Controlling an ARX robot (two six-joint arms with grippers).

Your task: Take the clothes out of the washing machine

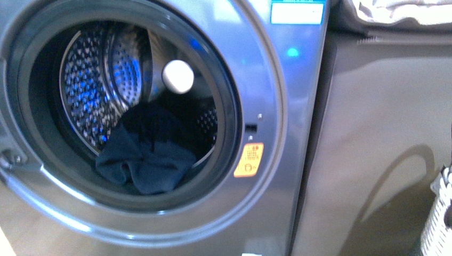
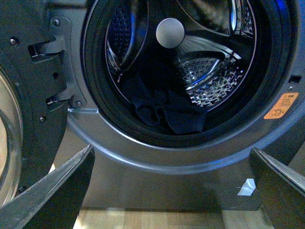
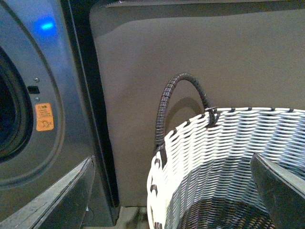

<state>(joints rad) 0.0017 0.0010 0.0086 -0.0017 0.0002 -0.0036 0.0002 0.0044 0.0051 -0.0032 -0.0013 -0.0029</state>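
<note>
Left jaws gape, released. The clothes point(image 2: 167, 112) lie beyond and between them, heaped low inside the washing machine point(image 2: 190, 162) (its door point(image 2: 33, 86) swung open). Right jaws are likewise released, with the woven basket point(image 3: 228, 143) just beyond them.

washing machine point(image 1: 292, 106) | orange sticker point(image 1: 249, 159) | print too small to read

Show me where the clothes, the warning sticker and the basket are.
clothes point(image 1: 146, 160), front view: middle of the dark bundle.
warning sticker point(image 1: 249, 159), front view: centre of the orange label.
basket point(image 3: 214, 157), right wrist view: its woven outer wall.
</note>
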